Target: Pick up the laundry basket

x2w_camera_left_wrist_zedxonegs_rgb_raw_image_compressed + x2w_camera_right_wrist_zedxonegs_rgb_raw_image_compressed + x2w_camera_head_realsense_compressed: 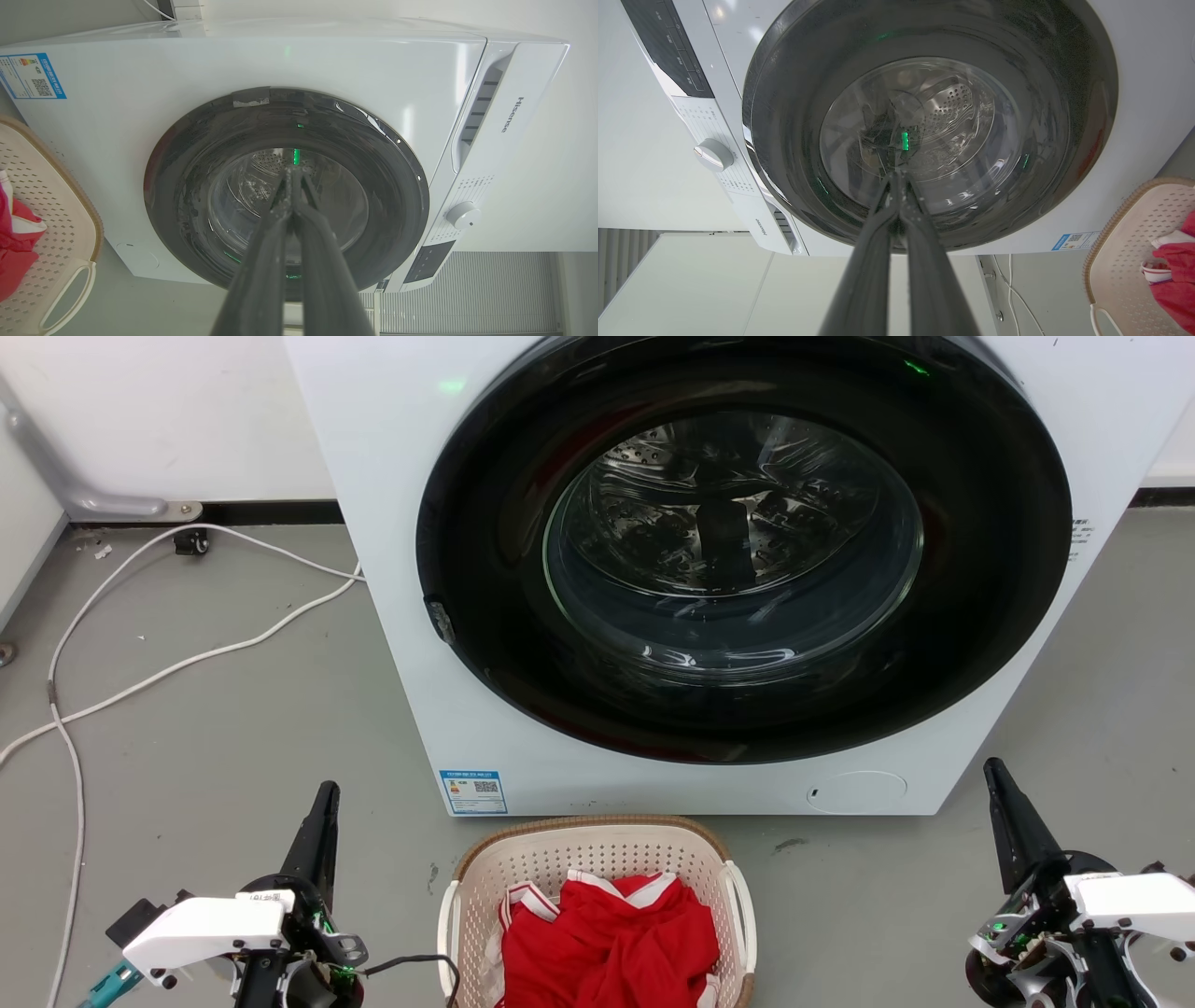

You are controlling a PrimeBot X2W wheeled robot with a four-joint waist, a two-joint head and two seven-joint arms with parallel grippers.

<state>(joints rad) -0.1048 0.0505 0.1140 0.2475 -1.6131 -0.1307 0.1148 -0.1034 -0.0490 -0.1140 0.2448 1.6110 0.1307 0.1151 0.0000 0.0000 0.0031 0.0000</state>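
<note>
Two risks: lifted by one handle [744, 905], the basket [560, 854], on the floor [233, 728] between the arms and near the washer [373, 523], could tip and spill the red shirt [607, 943]; a blunt nudge could shove it away. Both the left gripper [322, 826] and right gripper [1013, 821] have fingers pressed together, empty, touching nothing, apart from the basket.

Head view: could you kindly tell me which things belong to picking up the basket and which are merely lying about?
For the job: laundry basket, left gripper, right gripper.
Just there: washing machine, white cable on the floor, red clothes in the basket.
</note>
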